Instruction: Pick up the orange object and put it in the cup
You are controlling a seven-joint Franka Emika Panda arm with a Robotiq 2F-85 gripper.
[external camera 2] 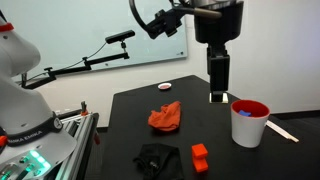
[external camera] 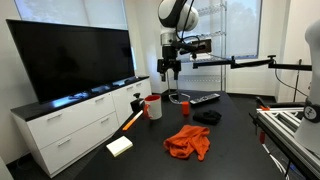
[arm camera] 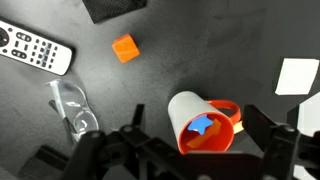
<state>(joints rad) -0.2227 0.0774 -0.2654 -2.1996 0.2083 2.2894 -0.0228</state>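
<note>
Over the cup the gripper hangs, jaws apart. Lowering here could topple it; the orange block lies well aside.

Bare black tabletop surrounds the small orange cube on every side, leaving access from above; the grey remote control, the clear safety glasses and a black object lie near it but apart. The white cup with red interior has an uncovered mouth, though a blue object occupies part of its inside. In an exterior view, open table separates cube and cup, with the crumpled orange cloth lying well aside.
</note>
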